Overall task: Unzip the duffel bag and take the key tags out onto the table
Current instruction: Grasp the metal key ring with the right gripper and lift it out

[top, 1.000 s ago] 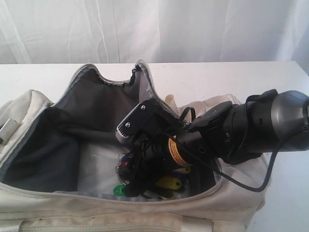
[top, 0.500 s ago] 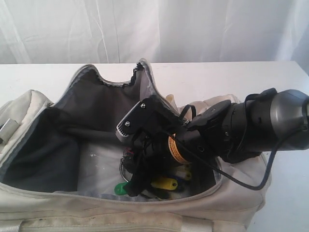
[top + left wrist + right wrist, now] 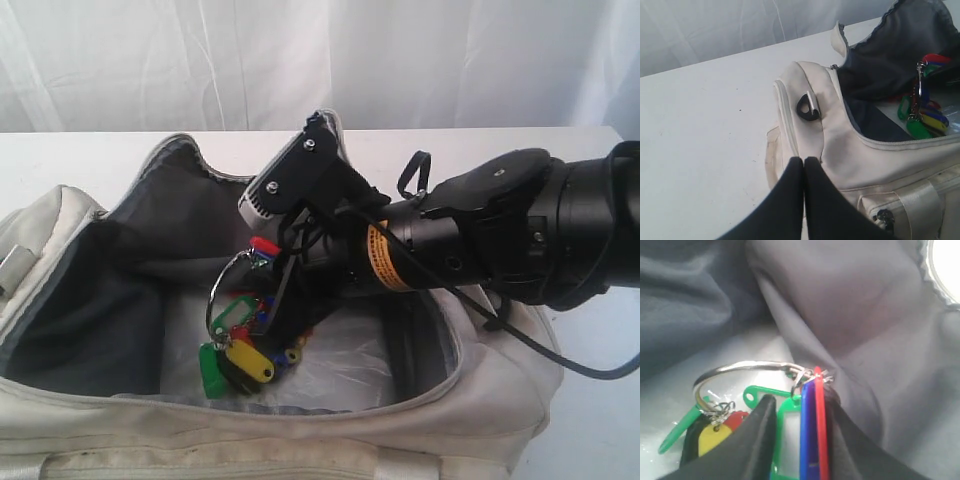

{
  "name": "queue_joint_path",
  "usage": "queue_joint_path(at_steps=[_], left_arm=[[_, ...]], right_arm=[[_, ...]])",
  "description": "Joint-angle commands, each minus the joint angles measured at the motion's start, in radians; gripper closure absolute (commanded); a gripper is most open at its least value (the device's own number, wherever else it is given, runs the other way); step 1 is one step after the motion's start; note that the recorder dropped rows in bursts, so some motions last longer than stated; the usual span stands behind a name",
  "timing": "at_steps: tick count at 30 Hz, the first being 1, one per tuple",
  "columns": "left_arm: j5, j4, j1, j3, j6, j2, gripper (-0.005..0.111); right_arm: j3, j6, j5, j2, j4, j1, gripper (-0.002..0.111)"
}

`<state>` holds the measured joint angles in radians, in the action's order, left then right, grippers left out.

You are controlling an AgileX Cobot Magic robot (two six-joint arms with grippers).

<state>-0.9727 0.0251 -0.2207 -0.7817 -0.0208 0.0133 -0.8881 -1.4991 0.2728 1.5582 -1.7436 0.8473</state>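
Observation:
The cream duffel bag (image 3: 300,440) lies unzipped on the white table (image 3: 60,165), its dark grey lining showing. Inside its mouth my right gripper (image 3: 280,300) is shut on the key tags (image 3: 240,345). The bunch hangs from its metal ring just above the bag floor. In the right wrist view the gripper (image 3: 800,407) clamps a green, a blue and a red tag (image 3: 812,430) between its fingers (image 3: 757,440). My left gripper (image 3: 803,161) is shut with nothing in it, hovering over the bag's end (image 3: 855,160) near a black D-ring (image 3: 807,107). The tags (image 3: 925,117) also show there.
The bag's far flap (image 3: 190,160) stands up behind the opening. A clear crinkled sheet (image 3: 340,360) covers the bag floor. A zipper pull (image 3: 885,216) sits on a side pocket. Bare table (image 3: 705,130) stretches beside the bag's end; a white curtain (image 3: 320,60) hangs behind.
My right gripper has risen inside the bag, lifting the key tags off the bag floor. The bunch now dangles from its ring, and the right arm sits higher.

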Motion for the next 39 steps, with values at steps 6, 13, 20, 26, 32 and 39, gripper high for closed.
queue_joint_path(at_steps=[6, 13, 20, 26, 32, 39], left_arm=[[0.001, -0.079, -0.001, 0.003, -0.006, -0.005, 0.1], [0.009, -0.163, -0.001, 0.039, -0.004, -0.005, 0.099], [0.016, -0.23, -0.001, 0.128, -0.004, -0.005, 0.099], [0.085, -0.255, -0.001, 0.163, -0.001, -0.005, 0.099], [0.175, -0.255, -0.001, 0.163, 0.001, -0.005, 0.099], [0.148, -0.259, -0.001, 0.163, 0.001, -0.005, 0.099]], right_arm=[[-0.009, -0.003, 0.02, -0.023, -0.001, 0.001, 0.108], [-0.009, -0.003, 0.02, -0.06, -0.001, 0.001, 0.108], [-0.009, -0.003, 0.016, -0.134, -0.001, 0.001, 0.108], [-0.009, -0.003, 0.001, -0.206, -0.001, 0.001, 0.108], [-0.034, -0.003, -0.08, -0.271, -0.001, 0.001, 0.108], [-0.081, -0.003, -0.101, -0.33, -0.001, 0.001, 0.108]])
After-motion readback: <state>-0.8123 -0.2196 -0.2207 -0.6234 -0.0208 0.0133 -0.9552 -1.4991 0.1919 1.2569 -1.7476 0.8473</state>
